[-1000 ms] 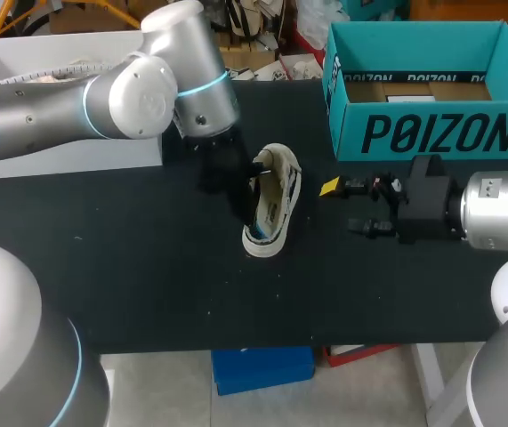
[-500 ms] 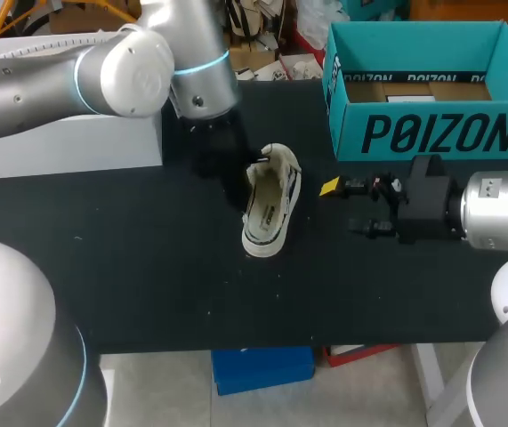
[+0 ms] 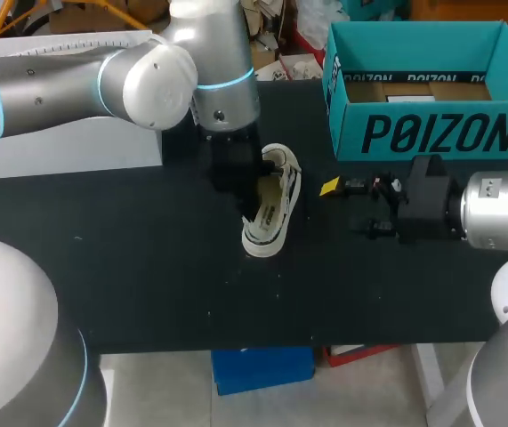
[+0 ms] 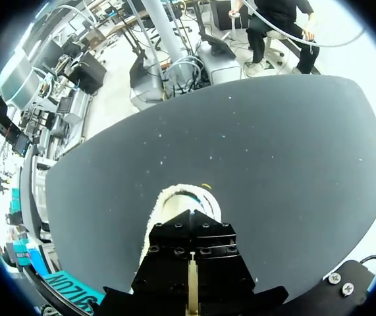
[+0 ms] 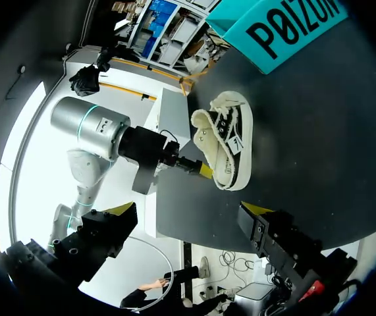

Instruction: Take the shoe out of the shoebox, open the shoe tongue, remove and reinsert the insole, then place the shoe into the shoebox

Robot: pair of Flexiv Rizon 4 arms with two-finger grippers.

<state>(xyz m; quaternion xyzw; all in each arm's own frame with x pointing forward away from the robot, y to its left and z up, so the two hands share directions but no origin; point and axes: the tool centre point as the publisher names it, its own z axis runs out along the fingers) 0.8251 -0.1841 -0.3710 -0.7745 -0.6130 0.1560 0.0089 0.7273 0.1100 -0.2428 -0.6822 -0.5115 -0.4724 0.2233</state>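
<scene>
The white shoe (image 3: 271, 212) stands upright on its sole mid-table, left of the teal shoebox (image 3: 431, 133), its long axis running near to far. The left gripper (image 5: 203, 170) touches its left flank, though its grip cannot be told. The right gripper (image 3: 347, 209) sits just right of it, fingers spread.

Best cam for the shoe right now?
Right wrist view: the whole shoe shows, laces and opening included. In the head view the left arm covers one side of it; the left wrist view shows only a sliver.

A white box (image 3: 58, 153) sits on the black table (image 3: 147, 267).
</scene>
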